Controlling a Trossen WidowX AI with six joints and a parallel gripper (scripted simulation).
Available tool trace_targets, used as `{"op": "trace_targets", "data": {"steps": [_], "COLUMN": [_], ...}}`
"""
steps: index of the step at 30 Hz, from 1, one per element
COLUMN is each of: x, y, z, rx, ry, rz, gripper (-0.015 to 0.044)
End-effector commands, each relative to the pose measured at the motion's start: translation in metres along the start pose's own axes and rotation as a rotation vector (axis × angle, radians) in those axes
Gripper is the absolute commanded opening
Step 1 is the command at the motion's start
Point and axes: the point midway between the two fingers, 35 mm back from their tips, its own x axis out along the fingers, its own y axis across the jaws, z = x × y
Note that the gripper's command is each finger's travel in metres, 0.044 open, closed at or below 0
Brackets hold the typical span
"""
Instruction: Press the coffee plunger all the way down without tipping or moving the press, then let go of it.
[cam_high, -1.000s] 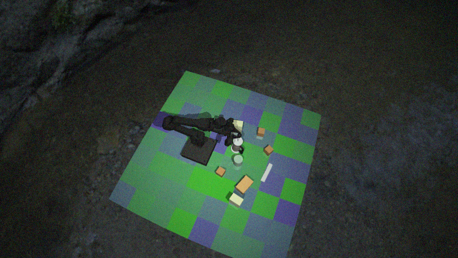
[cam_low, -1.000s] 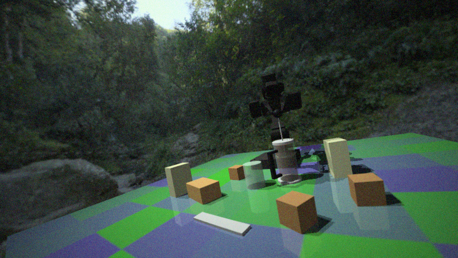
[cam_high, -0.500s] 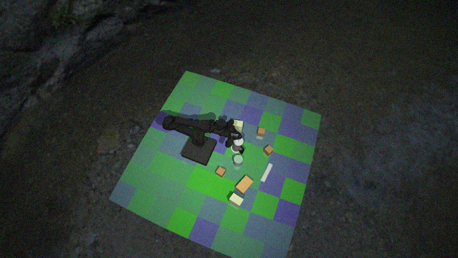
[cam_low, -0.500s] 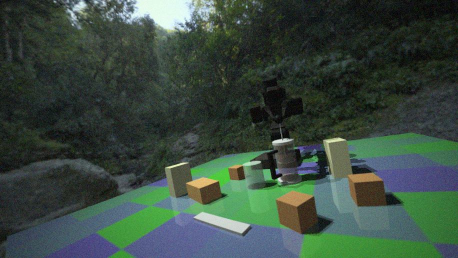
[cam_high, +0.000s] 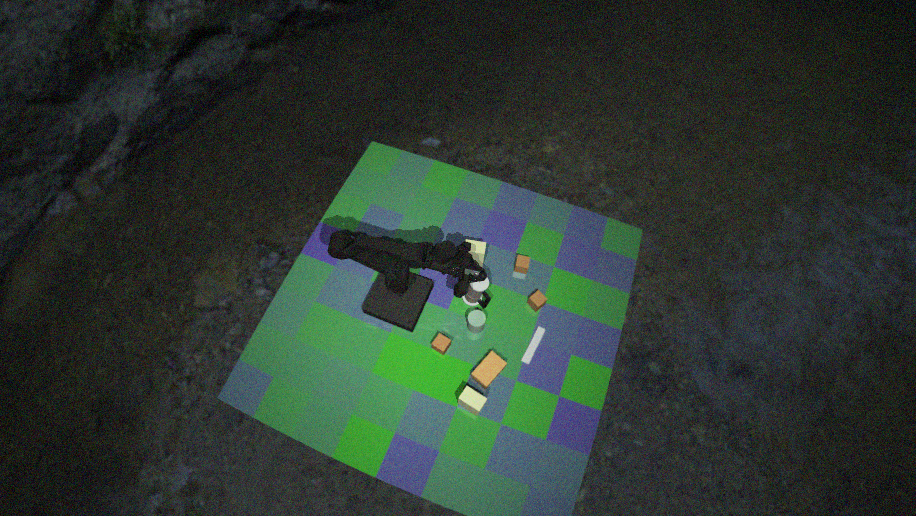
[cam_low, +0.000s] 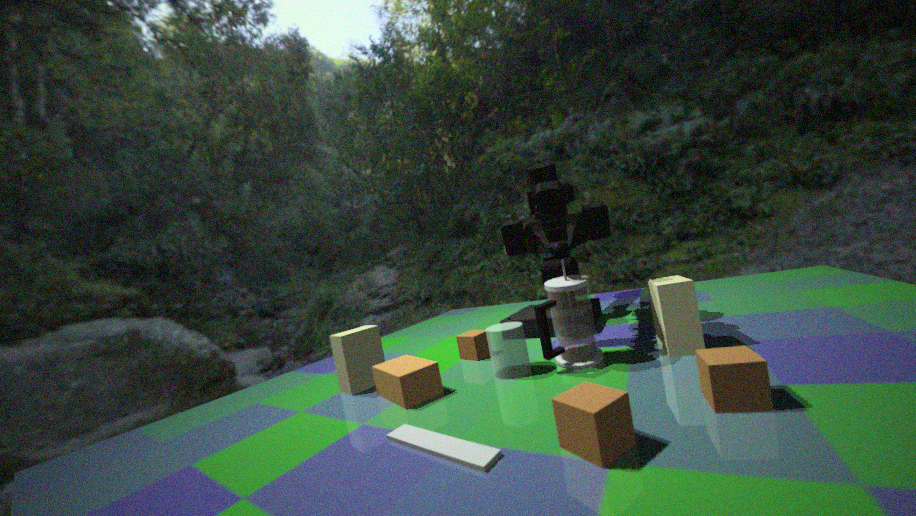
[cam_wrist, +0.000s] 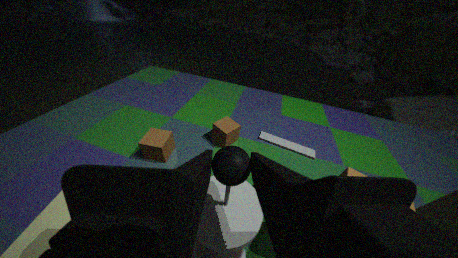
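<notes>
The coffee press (cam_low: 571, 323) (cam_high: 474, 293) (cam_wrist: 236, 209) stands upright on the checkered mat, with a white lid (cam_low: 566, 283) and a dark handle on its left in the exterior view. Its plunger ends in a black ball knob (cam_wrist: 231, 165). Only a short bit of thin rod (cam_low: 564, 269) (cam_wrist: 227, 194) shows between knob and lid. My gripper (cam_wrist: 231, 156) (cam_low: 555, 246) (cam_high: 473, 274) is directly above the press, shut on the black knob, one dark finger on each side of it.
A clear glass cylinder (cam_low: 507, 349) (cam_high: 475, 319) stands just left of the press. A tall cream block (cam_low: 675, 314) is to its right. Orange cubes (cam_low: 592, 421) (cam_low: 733, 376) (cam_low: 407, 380) (cam_low: 473, 344), another cream block (cam_low: 356, 357) and a flat white bar (cam_low: 443, 446) lie around. The arm's base plate (cam_high: 397, 302) is behind.
</notes>
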Motion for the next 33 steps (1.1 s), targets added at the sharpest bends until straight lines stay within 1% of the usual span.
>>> {"op": "trace_targets", "data": {"steps": [1, 33], "x": [0.0083, 0.0162], "y": [0.0, 0.0003], "z": [-0.0237, -0.0164], "rx": [0.005, 0.005], "ry": [0.076, 0.075], "rz": [-0.002, -0.002], "gripper": [0.0118, 0.0118]}}
